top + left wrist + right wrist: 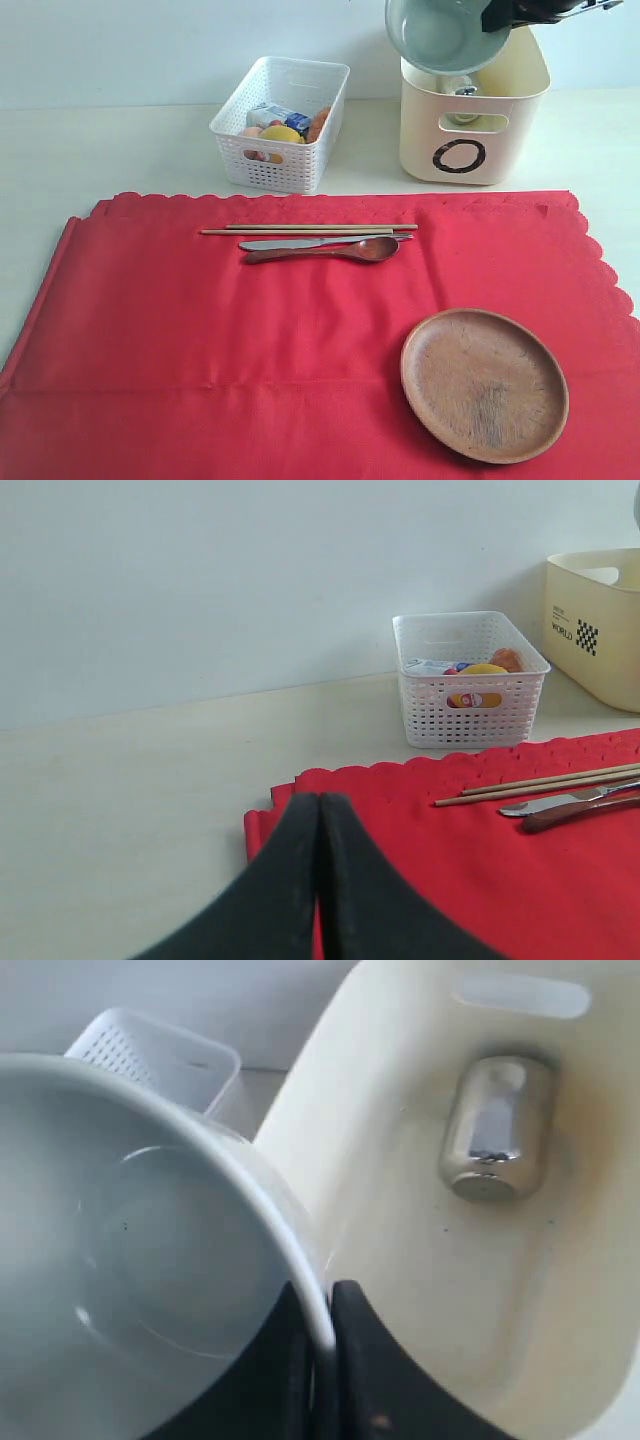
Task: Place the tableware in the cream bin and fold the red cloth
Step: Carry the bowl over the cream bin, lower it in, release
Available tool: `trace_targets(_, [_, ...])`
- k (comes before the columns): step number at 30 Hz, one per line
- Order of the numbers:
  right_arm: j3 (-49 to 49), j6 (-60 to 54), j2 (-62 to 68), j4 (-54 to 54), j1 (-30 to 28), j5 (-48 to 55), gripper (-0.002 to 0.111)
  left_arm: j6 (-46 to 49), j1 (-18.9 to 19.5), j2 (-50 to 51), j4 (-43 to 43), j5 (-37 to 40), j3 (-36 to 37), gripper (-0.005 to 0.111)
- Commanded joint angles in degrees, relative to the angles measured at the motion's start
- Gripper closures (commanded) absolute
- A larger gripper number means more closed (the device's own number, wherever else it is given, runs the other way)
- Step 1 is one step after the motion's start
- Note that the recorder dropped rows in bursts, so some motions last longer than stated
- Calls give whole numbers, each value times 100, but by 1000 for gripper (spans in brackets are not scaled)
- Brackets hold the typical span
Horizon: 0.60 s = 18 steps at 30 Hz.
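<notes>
Red cloth [200,340] with a scalloped edge lies spread flat over most of the near part of the pale table [100,150], with a faint crease running across it toward the front. On it, toward the far edge, a pair of wooden chopsticks [310,230] lie side by side. Just in front of them are a metal knife [300,243] and a dark wooden spoon [330,250], all pointing across the table and close together. The round wooden plate [485,385] sits on the cloth near its front right corner, well apart from the cutlery. Behind the cloth, on the bare table, stands a white perforated basket [265,170] holding food, and to its right is the taller cream bin [520,120] with a black ring on its front. A shiny steel cup [492,1130] lies on its side on the bin's floor. The right gripper [322,1320] is clamped on the rim of the pale green-white bowl [440,35], one finger inside and one outside. It holds the bowl tipped on edge in the air above the bin's opening, its inside turned toward the exterior camera. The left gripper [318,810] has its fingers pressed together with nothing between them, poised above the left end of the cloth.
</notes>
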Motion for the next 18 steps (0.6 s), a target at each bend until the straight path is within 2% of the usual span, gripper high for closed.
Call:
trace_targets(1, [-56, 177, 146, 84, -170, -460, 108, -23, -33, -37, -3, -5, 17, 106])
trace_targets(9, [-56, 165, 493, 39, -170, -1136, 108, -10, -33, -37, -3, -5, 17, 106])
trace_targets(15, [-56, 190, 670, -466, -170, -1408, 108, -23, -33, -37, -3, -5, 17, 106])
trace_targets(18, [-56, 190, 721, -565, -170, -1510, 102, -23, -33, -37, -3, -5, 17, 106])
